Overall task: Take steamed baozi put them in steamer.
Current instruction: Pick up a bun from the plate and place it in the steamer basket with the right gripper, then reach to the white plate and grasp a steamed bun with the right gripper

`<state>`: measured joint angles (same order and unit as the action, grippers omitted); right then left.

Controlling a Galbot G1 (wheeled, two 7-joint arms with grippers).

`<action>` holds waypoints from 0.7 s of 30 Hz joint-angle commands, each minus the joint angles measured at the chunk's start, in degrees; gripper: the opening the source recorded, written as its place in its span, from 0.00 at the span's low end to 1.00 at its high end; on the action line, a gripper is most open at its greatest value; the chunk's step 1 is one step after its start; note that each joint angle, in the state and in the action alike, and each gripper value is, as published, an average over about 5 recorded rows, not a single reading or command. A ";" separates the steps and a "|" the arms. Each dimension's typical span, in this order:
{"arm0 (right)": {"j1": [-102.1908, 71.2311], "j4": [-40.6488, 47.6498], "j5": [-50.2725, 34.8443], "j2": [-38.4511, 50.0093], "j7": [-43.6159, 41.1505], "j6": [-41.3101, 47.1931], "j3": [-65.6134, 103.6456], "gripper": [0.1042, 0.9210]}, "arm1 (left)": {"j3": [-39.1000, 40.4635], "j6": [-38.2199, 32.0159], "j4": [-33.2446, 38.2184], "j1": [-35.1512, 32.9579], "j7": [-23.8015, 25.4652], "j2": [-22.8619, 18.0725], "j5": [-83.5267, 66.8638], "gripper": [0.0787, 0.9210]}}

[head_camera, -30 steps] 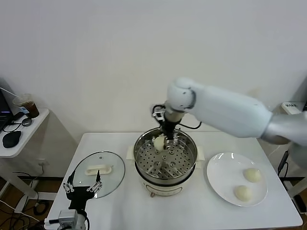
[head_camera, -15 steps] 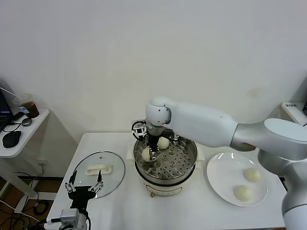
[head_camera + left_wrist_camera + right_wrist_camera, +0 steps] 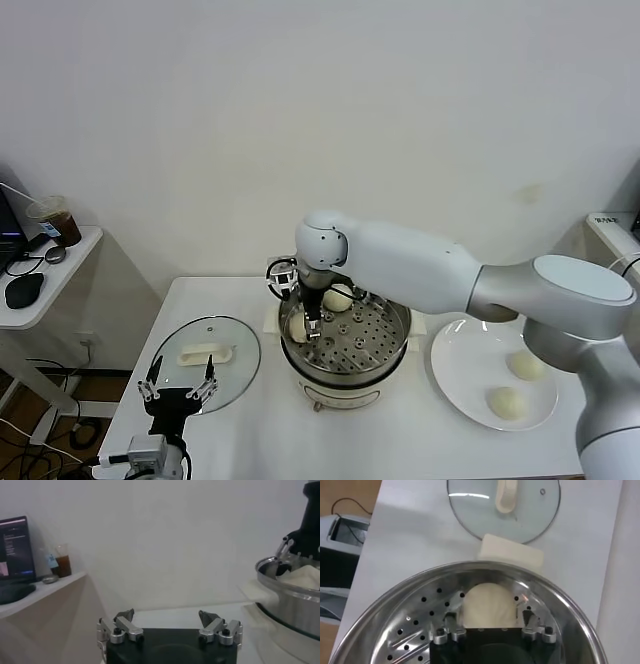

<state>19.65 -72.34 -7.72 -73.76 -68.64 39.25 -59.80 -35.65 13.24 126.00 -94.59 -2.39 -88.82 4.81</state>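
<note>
Your right gripper (image 3: pixel 488 622) sits inside the steamer (image 3: pixel 345 345), jaws spread around a baozi (image 3: pixel 487 605) on the tray; a second baozi (image 3: pixel 338 298) lies beside it; two baozi (image 3: pixel 526 365) wait right of the steamer; left gripper (image 3: pixel 169 627) parked open, holding nothing.

The right gripper (image 3: pixel 306 330) now sits at the left side of the steamer (image 3: pixel 345 335) — a second ago it hung at the back rim, holding a baozi. That baozi (image 3: pixel 487 606) now lies on the perforated tray by the left wall, between the fingers (image 3: pixel 449 622), which stand apart on either side of it (whether they touch it cannot be told). Another baozi (image 3: pixel 338 298), hidden behind the gripper a second ago, shows at the back of the tray. The right arm (image 3: pixel 440 270) reaches farther left — its elbow now in view.
</note>
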 commanded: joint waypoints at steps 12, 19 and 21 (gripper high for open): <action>2.80 -17.15 1.74 43.52 -10.73 -19.89 13.46 0.88 | -0.39 -0.05 -0.66 0.39 1.45 -0.04 -0.75 0.88; -16.94 -19.94 12.15 55.82 -13.22 -23.83 30.54 0.88 | -0.62 -0.10 0.09 0.05 2.27 -0.06 -1.23 0.88; -20.47 -20.98 13.31 57.86 -13.15 -24.41 31.15 0.88 | -0.87 -0.20 0.18 -0.45 2.23 0.16 -1.35 0.88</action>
<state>14.87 -88.38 -2.08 -34.49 -78.11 21.96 -42.78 -36.60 13.07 126.24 -94.67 -0.59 -88.71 3.62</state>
